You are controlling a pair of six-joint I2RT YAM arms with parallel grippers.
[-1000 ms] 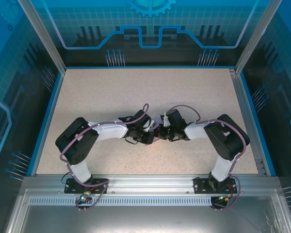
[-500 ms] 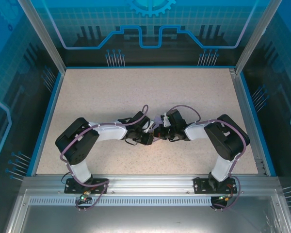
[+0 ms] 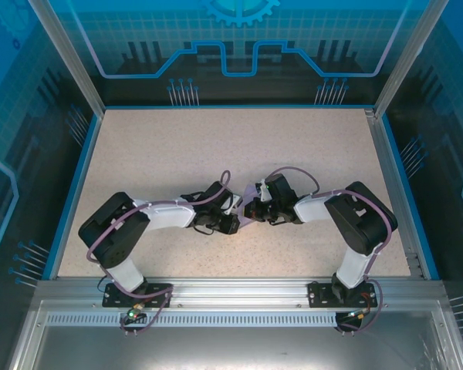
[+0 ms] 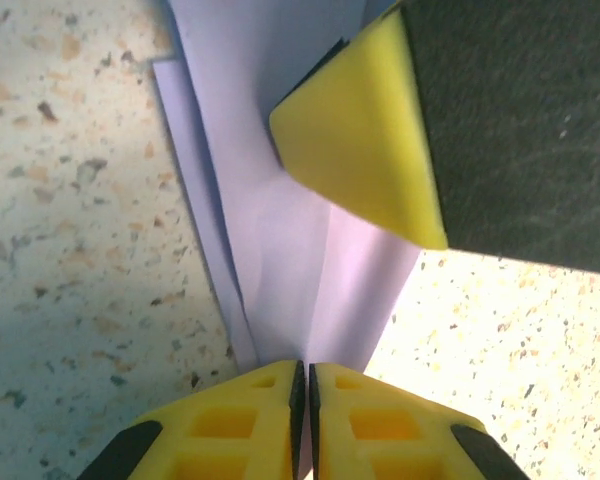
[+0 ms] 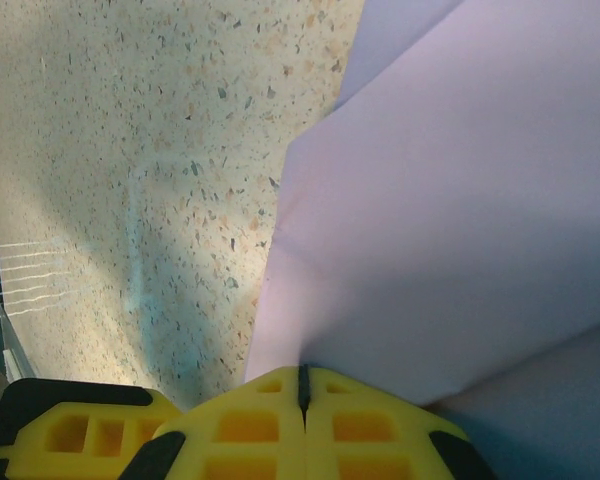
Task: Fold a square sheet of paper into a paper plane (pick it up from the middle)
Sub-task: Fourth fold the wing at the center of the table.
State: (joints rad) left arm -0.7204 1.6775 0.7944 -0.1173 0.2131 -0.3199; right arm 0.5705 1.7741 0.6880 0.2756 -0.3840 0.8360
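Finding: both arms meet at the middle of the table [image 3: 216, 146], with the lavender paper sheet [image 4: 300, 260] between them. The sheet is already creased into overlapping layers, but no dart shape is evident. Whether any edge rests on the table cannot be told.

Left tool [image 4: 302, 395]: jaws slightly apart, loosely around the narrow near end of the sheet, where the folded layers converge.

Right tool [image 5: 302, 385]: jaws together, clamped on an edge of the same sheet, whose flaps fan out ahead of it.

Governing relation: from the left tool the sheet runs straight ahead, with its creases leading lengthwise away from the fingertips toward the right tool. One yellow fingertip [image 4: 360, 150] of that tool sits against the sheet's far part. The long axis therefore lies roughly along the line joining the two tools, and neither arm is nearer, since both are at the sheet.

Assessment: folding is under way and unfinished. The next crease probably needs one tool to anchor the sheet while the other regrips along that axis — pulling the tools apart could tear thin paper.
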